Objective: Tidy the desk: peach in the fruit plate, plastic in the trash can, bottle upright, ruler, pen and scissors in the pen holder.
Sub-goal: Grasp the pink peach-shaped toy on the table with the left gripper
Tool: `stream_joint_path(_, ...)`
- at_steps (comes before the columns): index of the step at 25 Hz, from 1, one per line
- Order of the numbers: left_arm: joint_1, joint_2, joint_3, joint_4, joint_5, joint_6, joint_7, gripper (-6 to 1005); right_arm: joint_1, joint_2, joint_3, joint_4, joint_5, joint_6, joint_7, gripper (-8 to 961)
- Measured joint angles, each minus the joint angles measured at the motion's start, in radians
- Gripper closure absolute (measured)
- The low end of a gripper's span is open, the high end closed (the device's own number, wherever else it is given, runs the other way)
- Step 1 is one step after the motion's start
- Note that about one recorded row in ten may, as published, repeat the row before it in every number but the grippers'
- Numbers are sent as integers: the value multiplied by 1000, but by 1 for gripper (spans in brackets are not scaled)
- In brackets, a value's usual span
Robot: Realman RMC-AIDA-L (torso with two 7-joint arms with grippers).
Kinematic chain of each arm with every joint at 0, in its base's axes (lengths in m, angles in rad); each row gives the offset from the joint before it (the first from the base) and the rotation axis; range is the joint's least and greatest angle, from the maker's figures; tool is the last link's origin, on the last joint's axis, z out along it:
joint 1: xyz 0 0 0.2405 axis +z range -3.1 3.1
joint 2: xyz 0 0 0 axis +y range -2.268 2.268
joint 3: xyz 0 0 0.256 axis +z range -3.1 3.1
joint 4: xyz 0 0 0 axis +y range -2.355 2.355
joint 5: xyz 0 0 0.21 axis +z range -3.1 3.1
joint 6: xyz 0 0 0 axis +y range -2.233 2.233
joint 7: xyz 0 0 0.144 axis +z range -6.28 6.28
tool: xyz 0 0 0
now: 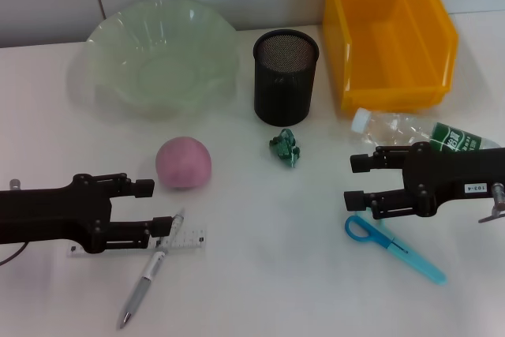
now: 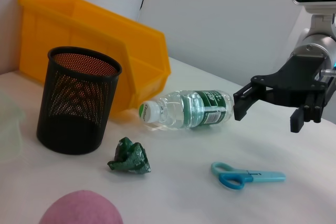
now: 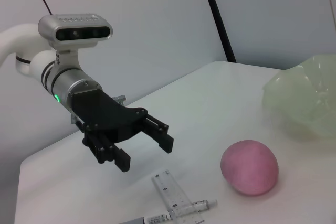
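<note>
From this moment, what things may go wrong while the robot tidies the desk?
The bottle lies on its side, so it may roll when the open right gripper closes on it. The pen lies across the ruler right by the open left gripper; picking one may drag the other. The peach is round and may slip.

Peach before fruit plate, pen holder right of plate
</note>
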Motion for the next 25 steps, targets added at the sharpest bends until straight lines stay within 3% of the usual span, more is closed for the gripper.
stream_joint_path(25,-13,-2,-34,32,-9,-11,-5,260,2,0,-1,6,0,0,13,163)
